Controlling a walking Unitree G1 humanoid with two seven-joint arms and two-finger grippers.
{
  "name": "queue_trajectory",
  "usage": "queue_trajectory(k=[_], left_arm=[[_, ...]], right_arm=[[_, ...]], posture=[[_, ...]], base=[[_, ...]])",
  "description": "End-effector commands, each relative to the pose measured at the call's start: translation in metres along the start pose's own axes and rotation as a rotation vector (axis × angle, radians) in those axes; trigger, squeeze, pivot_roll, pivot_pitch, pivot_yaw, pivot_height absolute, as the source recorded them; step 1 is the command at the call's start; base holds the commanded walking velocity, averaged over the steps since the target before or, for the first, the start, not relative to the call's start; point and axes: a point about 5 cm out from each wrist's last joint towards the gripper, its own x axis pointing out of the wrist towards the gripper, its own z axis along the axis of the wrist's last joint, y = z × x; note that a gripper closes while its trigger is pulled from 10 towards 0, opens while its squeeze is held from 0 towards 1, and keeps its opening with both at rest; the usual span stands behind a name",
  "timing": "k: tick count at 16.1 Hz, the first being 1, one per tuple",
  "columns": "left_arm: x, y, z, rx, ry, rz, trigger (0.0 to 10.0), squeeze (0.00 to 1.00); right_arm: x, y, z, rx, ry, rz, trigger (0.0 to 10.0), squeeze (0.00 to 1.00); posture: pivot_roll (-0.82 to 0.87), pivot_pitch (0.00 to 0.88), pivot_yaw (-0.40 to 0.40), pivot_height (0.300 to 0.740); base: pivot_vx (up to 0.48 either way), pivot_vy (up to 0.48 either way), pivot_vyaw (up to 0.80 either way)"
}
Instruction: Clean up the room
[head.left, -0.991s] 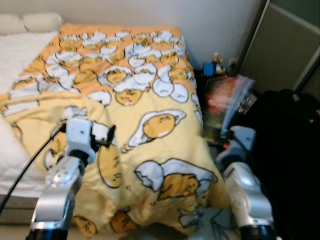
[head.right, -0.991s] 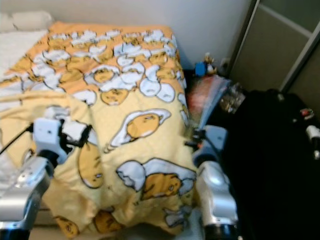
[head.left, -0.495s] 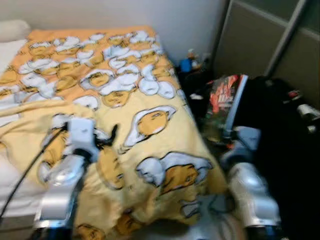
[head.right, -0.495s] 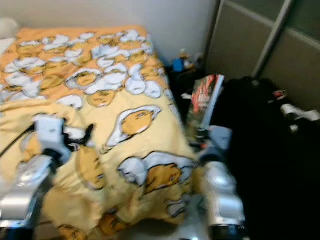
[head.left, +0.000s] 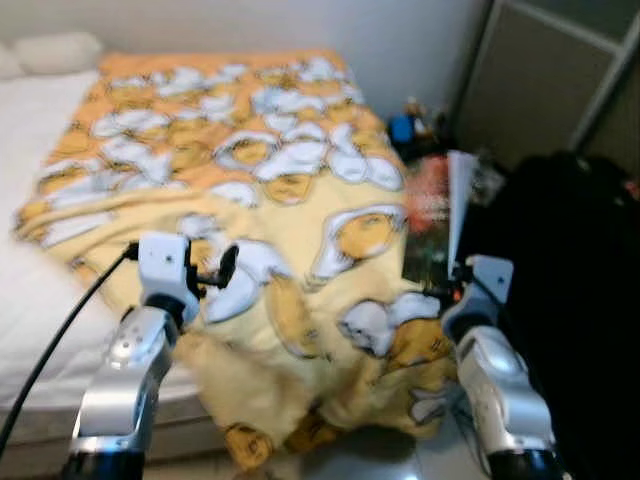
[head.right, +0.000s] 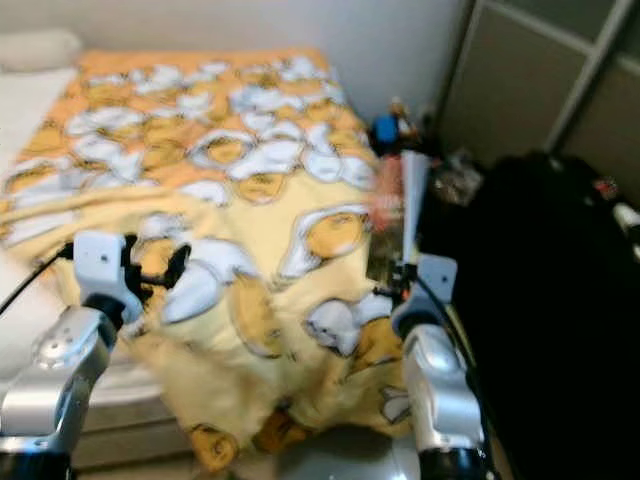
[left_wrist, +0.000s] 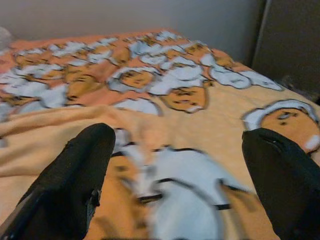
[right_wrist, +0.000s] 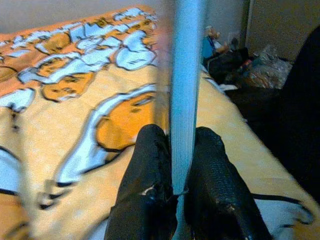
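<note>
Between the right gripper (right_wrist: 182, 165) fingers, a thin upright book (right_wrist: 184, 75)

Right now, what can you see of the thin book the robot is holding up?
The thin flat book with a red and dark printed cover stands upright on edge beside the yellow egg-print blanket. The right gripper pinches its pale blue-grey edge between both black fingers. The cover is too blurred to read.

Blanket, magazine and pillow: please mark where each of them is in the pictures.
blanket (head.left: 300, 190), left eye view, on the egg-print top lying over the bed.
magazine (right_wrist: 184, 100), right wrist view, on its pale edge above the jaws.
pillow (head.left: 55, 50), left eye view, on its white middle.
</note>
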Motion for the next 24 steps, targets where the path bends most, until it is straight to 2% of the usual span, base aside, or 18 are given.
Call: queue_trajectory(k=[1,2,5,9,16,17,24], left_arm=[[-0.001,0.005,0.002,-0.001,0.001,0.032,10.0,0.00],[-0.001,0.007,0.002,-0.019,0.001,0.043,10.0,0.00],[-0.001,0.008,-0.002,0.000,0.015,0.046,10.0,0.00],[-0.002,0.006,-0.004,-0.002,0.023,0.041,10.0,0.00],[-0.001,0.017,0.006,0.013,-0.011,0.065,10.0,0.00],[0.003,0.017,0.010,0.021,-0.018,0.067,10.0,0.00],[0.008,0.021,0.016,0.034,-0.030,0.064,10.0,0.00]], right_arm=[[0.006,0.004,0.012,0.041,-0.049,-0.004,10.0,0.00],[0.007,0.004,0.011,0.037,-0.041,-0.007,10.0,0.00],[0.005,0.013,0.016,-0.008,-0.070,0.041,10.0,0.00],[0.003,0.006,0.019,0.010,-0.089,0.019,10.0,0.00],[0.003,0.013,0.020,0.012,-0.102,0.025,10.0,0.00],[0.005,0.013,0.021,0.014,-0.102,0.025,10.0,0.00],[0.010,0.019,0.021,0.011,-0.103,0.038,10.0,0.00]], posture=[[0.11,0.000,-0.001,0.740],[0.11,0.000,-0.001,0.740],[0.10,0.000,-0.002,0.740],[0.09,0.000,0.012,0.740],[0.10,0.000,0.018,0.740],[0.11,0.000,0.019,0.740],[0.11,0.000,0.029,0.740]], base=[[0.000,0.480,0.00],[0.000,0.480,0.00],[0.000,0.480,0.00],[0.000,0.480,0.00],[0.000,0.480,0.00],[0.000,0.480,0.00],[0.000,0.480,0.00]])
